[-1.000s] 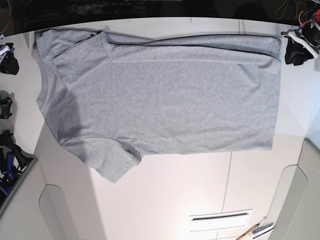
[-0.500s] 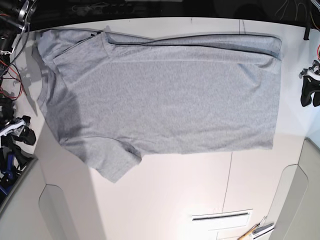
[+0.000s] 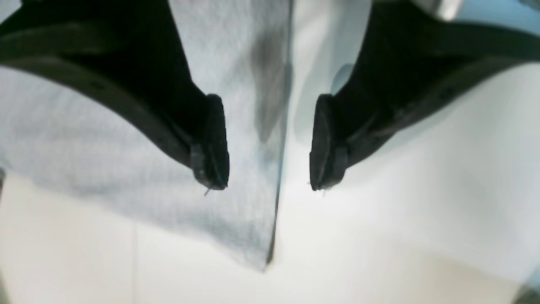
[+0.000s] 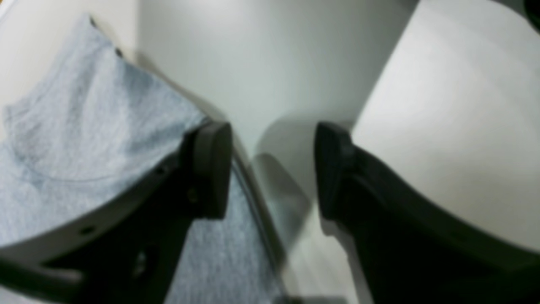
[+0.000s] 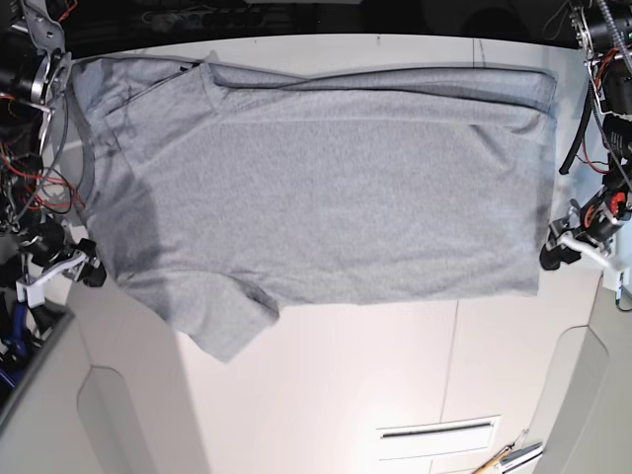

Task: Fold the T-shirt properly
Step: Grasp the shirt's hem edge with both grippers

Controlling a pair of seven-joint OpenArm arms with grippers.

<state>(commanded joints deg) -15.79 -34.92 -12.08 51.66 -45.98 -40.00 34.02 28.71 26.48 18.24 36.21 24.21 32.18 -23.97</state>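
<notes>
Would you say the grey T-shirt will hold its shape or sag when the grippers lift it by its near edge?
The T-shirt would probably sag: it is thin knit lying flat, with one long edge already folded over. It looks light for its spread, so lifting should be easy, though lifted corners may drag the rest across the smooth table.

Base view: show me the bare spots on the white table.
Free: the wide white table strip below the large heather-grey cotton T-shirt's long lower edge, beside its sleeve. Crowded: the T-shirt's two short ends, where the left gripper and right gripper hover.
</notes>
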